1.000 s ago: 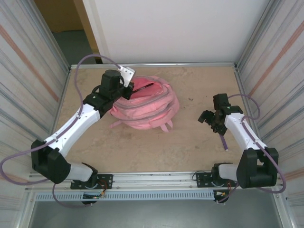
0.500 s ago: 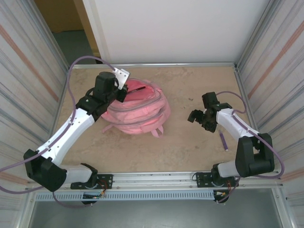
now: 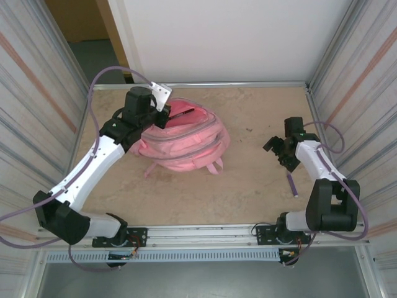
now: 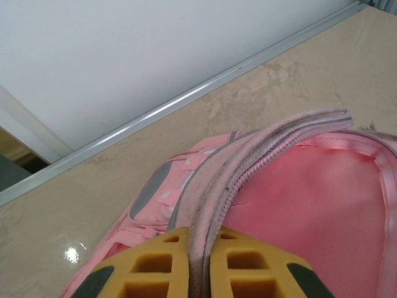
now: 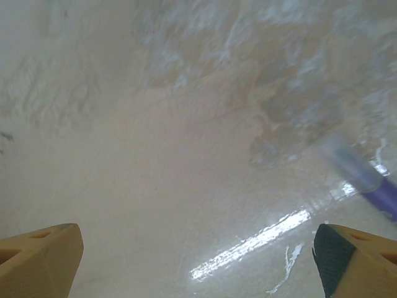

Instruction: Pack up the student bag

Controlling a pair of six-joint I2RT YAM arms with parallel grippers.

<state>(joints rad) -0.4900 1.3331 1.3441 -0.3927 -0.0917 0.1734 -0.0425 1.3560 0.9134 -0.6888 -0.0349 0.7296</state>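
Note:
The student bag point(image 3: 186, 141), a soft pink backpack, lies on the table left of centre with its mouth toward the back. My left gripper point(image 3: 162, 116) is at the bag's rear left edge. In the left wrist view its yellow fingers point(image 4: 155, 267) are shut on the bag's zipper rim point(image 4: 248, 174), with the pink lining point(image 4: 310, 211) to the right. My right gripper point(image 3: 277, 148) hovers over bare table at the right, apart from the bag. Its jaws stand wide open, fingertips point(image 5: 37, 261) at the lower corners and nothing between them.
A purple pen point(image 3: 291, 184) lies on the table near the right arm, also blurred as the pen point(image 5: 366, 180) in the right wrist view. Ribbed walls point(image 3: 56, 93) close both sides and a white panel point(image 3: 223, 37) the back. The beige tabletop point(image 3: 248, 186) runs between the arms.
The left gripper pulled the bag's rim left and then a little back, shifting the bag with it. The right gripper swung toward the bag and returned to the right, still open.

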